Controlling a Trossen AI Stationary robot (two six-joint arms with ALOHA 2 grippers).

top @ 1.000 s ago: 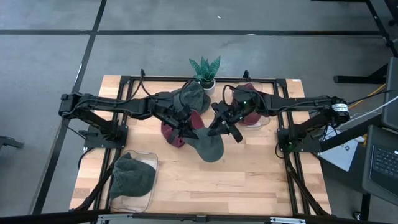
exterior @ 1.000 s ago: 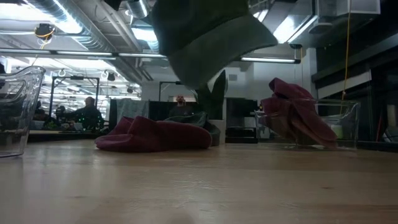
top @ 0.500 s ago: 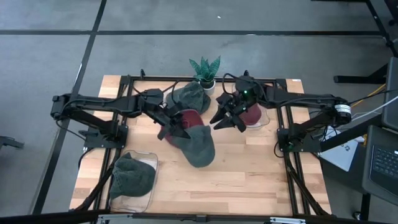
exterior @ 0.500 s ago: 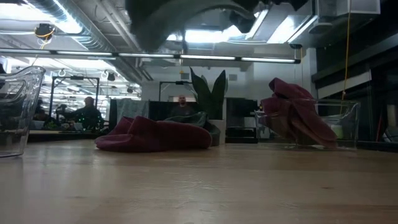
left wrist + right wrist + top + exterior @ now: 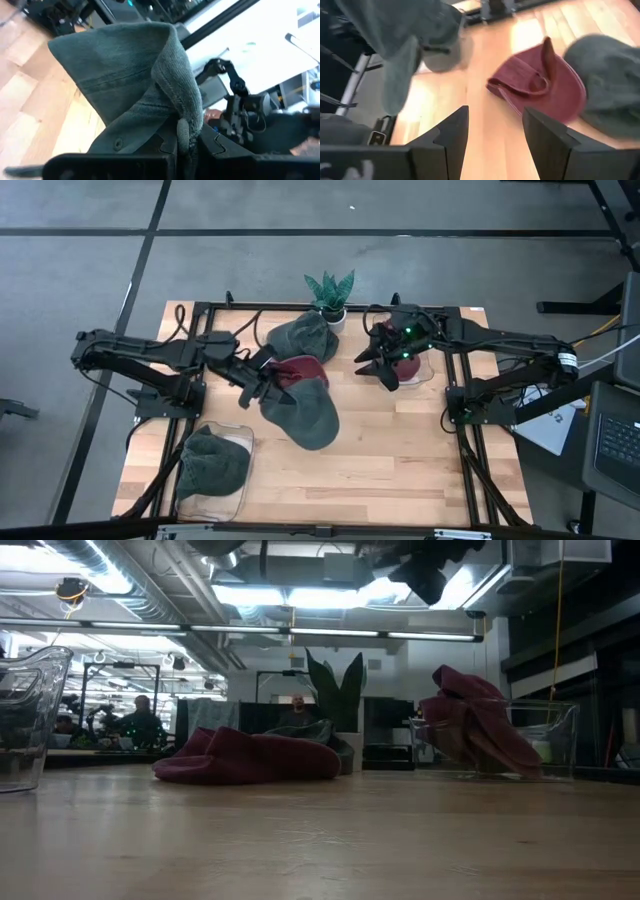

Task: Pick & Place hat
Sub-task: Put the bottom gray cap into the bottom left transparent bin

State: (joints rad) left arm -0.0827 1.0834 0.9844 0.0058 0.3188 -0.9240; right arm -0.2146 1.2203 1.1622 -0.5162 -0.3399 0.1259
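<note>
At far left of the pale wooden desk (image 5: 400, 470), a clear plastic tray (image 5: 236, 442) near the front edge, holding a folded grey-green hat (image 5: 212, 463). Further right, the left gripper (image 5: 262, 380), fingers (image 5: 165, 145) clamped tight on the rim of a large grey-green brimmed hat (image 5: 300, 412), held above the desk's middle; the same cloth draped wide over the dark fingers in the left wrist view (image 5: 125, 95). Just behind it, flat on the desk, a dark red brimmed hat (image 5: 300, 367), partly hidden in the high view and lying open in the low view (image 5: 250, 755). Behind that, another grey-green hat (image 5: 300, 335) beside a small potted plant with spiky green leaves (image 5: 330, 290). Furthest right, the right gripper (image 5: 382, 365) over the edge of a second clear tray (image 5: 555, 735) with red cloth (image 5: 480, 730) inside, fingers (image 5: 550, 137) partly open and holding nothing.
</note>
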